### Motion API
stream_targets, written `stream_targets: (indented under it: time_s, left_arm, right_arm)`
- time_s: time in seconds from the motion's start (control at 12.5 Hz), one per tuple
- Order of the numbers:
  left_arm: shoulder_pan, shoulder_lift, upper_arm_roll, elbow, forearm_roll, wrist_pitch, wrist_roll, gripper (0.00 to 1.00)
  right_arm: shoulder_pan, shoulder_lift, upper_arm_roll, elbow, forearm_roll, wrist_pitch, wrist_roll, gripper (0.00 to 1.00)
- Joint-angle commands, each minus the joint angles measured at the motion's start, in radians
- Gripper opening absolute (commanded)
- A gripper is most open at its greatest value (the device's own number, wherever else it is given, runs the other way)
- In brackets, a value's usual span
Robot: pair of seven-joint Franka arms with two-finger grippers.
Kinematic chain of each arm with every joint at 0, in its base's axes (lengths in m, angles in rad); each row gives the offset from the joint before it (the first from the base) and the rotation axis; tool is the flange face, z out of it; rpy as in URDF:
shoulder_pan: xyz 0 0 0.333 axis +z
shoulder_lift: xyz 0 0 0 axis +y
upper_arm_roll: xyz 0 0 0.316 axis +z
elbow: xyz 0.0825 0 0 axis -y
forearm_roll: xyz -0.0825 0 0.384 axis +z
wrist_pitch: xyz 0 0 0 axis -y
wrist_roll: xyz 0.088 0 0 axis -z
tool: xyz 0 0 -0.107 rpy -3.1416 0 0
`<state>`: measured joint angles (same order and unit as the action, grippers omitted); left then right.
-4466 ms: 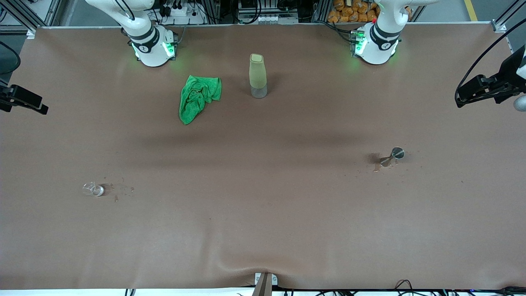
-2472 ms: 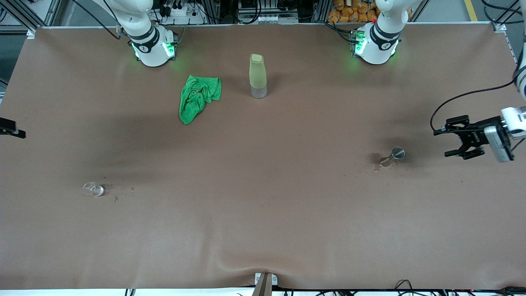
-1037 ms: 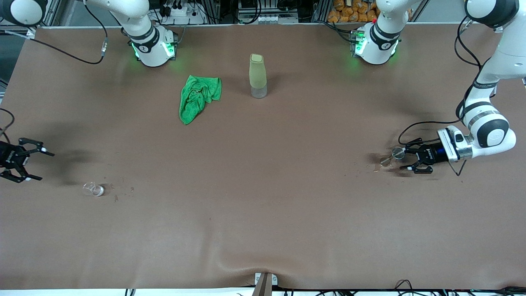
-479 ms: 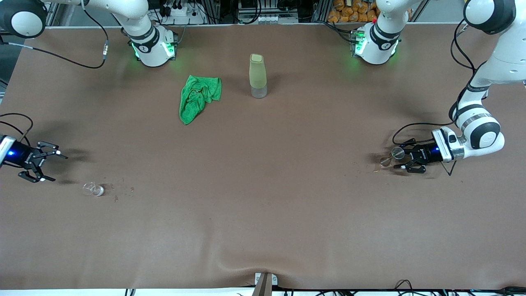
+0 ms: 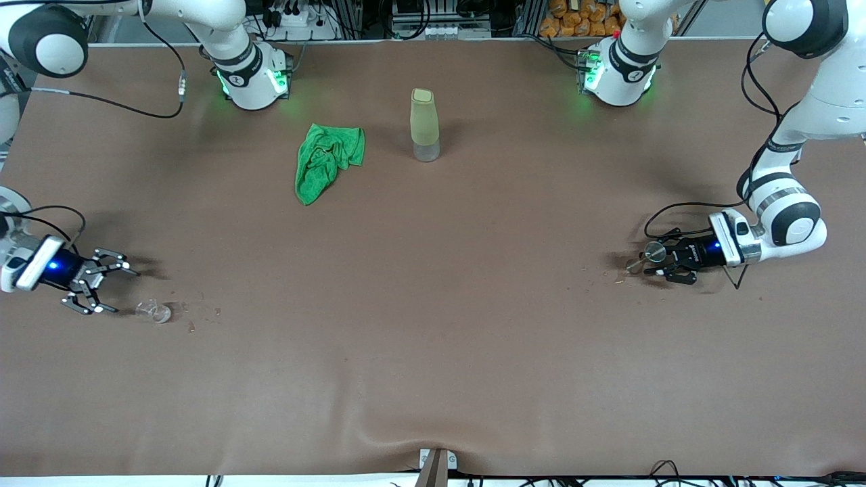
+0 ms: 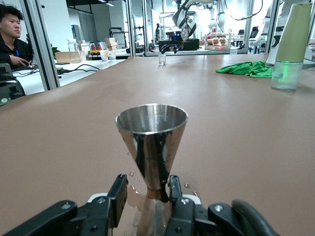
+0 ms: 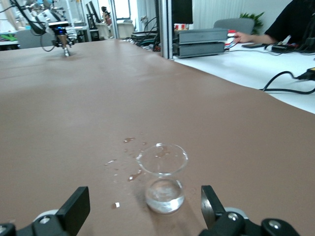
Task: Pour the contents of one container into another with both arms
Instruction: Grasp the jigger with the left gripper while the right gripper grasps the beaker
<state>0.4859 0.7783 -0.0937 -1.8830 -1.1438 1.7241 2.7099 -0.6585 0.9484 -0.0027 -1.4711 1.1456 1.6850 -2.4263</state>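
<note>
Both cups sit near opposite end edges of the brown counter point(image 5: 433, 352), so each arm takes one. The left hand point(image 6: 146, 199) is closing around the narrow waist of the little silvery metal jigger cup point(image 6: 152, 132), presumably for a steady hold; the right hand point(image 7: 142, 209), fingers spread wide, is just short of the tiny clear glass beaker cup point(image 7: 162, 178) without touching.

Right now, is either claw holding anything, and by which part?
The left claw is closing around the metal cup at its narrow waist, the cup standing on the table. The right claw is open, the clear cup ahead of its fingers, ungripped.
</note>
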Motion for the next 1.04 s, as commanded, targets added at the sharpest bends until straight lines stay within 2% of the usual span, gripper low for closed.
stream_targets:
  time_s: [0.0,0.08,0.24,0.32,0.4,0.48,0.8,0.96]
  left_arm:
    - [0.008,0.018,-0.009,0.004,-0.025,-0.014,0.042,0.4]
    - [0.008,0.019,-0.009,0.004,-0.025,-0.014,0.042,0.39]
    - [0.008,0.021,-0.009,0.004,-0.025,-0.014,0.044,0.29]
    - [0.008,0.024,-0.009,0.001,-0.024,-0.014,0.042,0.14]
    - [0.005,0.033,-0.009,0.001,-0.021,-0.015,0.045,0.04]
    - [0.002,0.039,-0.009,0.002,-0.021,-0.03,0.044,0.0]
    - [-0.006,0.036,-0.034,0.016,-0.019,-0.037,-0.002,0.0]
    - [-0.01,0.027,-0.084,0.019,-0.025,-0.035,-0.057,0.0]
  right_arm:
    - [0.005,0.039,0.0,0.003,0.101,0.019,-0.057,1.0]
    - [0.016,0.046,-0.002,0.005,0.15,0.021,-0.063,1.0]
    - [0.022,0.058,0.0,0.003,0.186,0.062,-0.105,1.0]
    - [0.025,0.068,-0.002,0.003,0.212,0.07,-0.109,1.0]
    - [0.03,0.076,0.0,0.003,0.229,0.071,-0.119,1.0]
    - [0.04,0.078,-0.002,0.003,0.239,0.073,-0.126,1.0]
    - [0.074,0.085,0.0,0.003,0.243,0.104,-0.126,1.0]
    - [0.092,0.085,-0.002,0.003,0.27,0.11,-0.128,1.0]
